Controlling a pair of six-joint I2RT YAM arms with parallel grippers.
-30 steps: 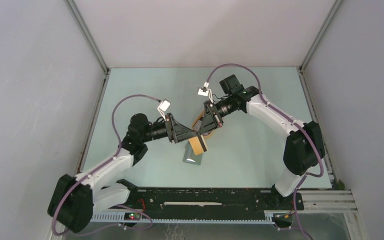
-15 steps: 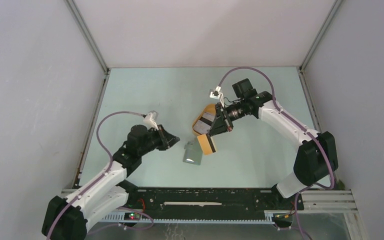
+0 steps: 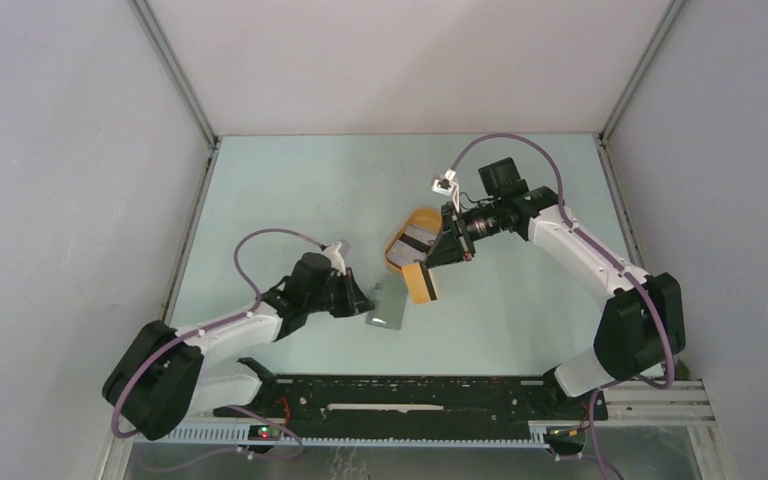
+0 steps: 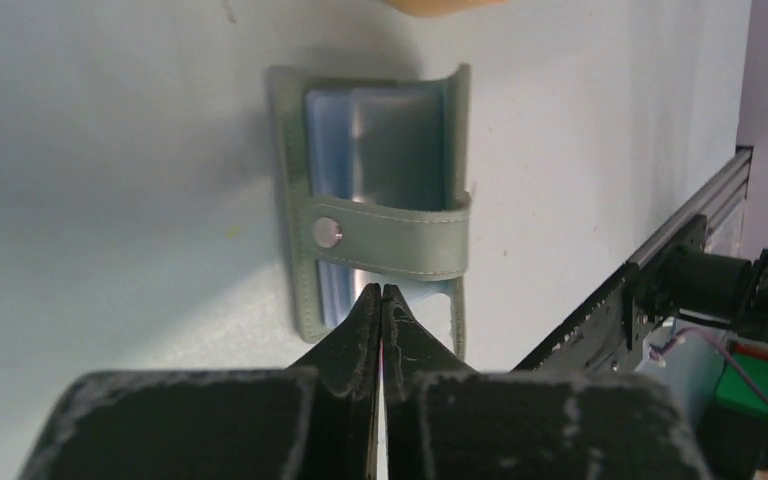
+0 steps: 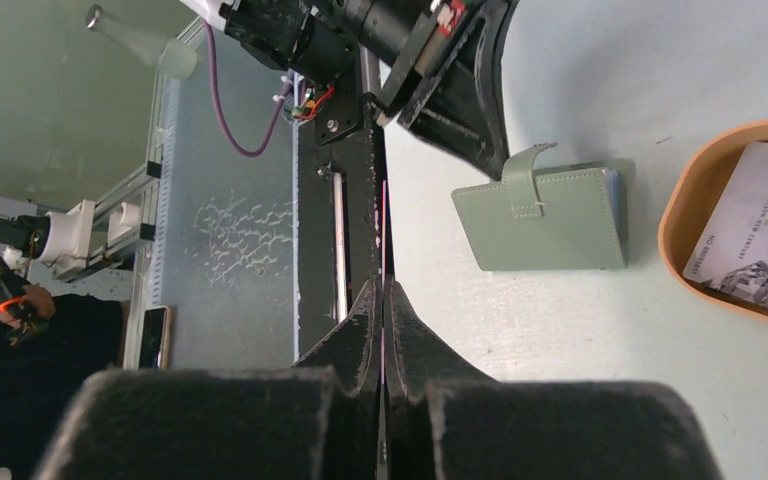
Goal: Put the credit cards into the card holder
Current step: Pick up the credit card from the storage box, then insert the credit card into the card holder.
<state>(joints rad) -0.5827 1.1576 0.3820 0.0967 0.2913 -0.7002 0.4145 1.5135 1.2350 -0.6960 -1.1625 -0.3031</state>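
credit card (image 5: pixel 760 228) in orange tray (image 5: pixel 682 215) reads "vip", right gripper (image 5: pixel 382 298) pinching tan card (image 3: pixel 421 286).

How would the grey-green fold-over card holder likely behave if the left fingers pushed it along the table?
Lying flat on the pale table, the grey-green fold-over card holder should slide, not roll or tip. Its strap bends upward, so the material is probably soft, not stiff. Being thin, it is likely light.
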